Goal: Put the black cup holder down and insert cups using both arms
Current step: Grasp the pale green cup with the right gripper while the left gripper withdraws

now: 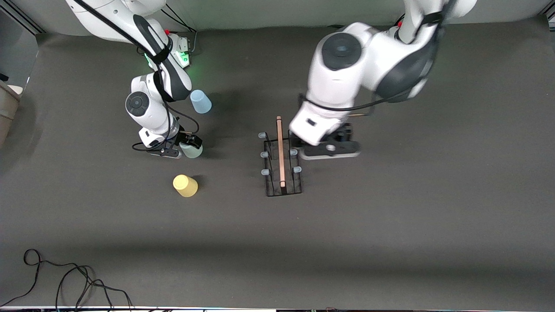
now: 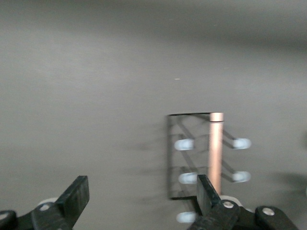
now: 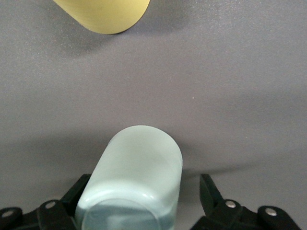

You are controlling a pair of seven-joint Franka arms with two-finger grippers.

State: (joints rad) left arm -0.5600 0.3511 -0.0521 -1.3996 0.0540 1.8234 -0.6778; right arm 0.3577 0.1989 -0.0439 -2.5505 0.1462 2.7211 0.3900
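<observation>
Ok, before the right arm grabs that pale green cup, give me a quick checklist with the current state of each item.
1. Right gripper open around the pale green cup: ok, one finger on each side, a gap showing at one.
2. Cup centred between the fingers: not ok, it sits closer to one finger.
3. Rack set down on the table: ok, it looks to be resting on the mat, handle level.
4. Left gripper clear of the rack: ok, open and holding nothing, beside the rack.
5. Rack prongs free: ok, no cup on any.
6. Yellow cup and blue cup out of the way: ok, both apart from the gripper.
</observation>
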